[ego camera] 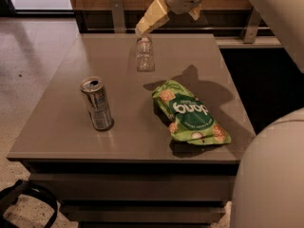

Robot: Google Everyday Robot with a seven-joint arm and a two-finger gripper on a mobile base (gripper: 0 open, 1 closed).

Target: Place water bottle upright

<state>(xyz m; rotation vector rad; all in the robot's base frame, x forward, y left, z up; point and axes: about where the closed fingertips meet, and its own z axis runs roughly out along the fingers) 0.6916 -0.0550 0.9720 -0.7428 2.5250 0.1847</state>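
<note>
The water bottle, small, clear and ribbed, lies on its side on the far middle of the grey table. My gripper hangs above and just behind it, at the top of the view. Its pale yellow left finger slants down, with its tip right over the bottle's cap. The other finger shows only as a short stub well to the right. The jaws stand wide apart and hold nothing.
A silver drink can stands upright at the front left. A green snack bag lies flat at the front right. A metal railing runs behind the table. The robot's white body fills the lower right corner.
</note>
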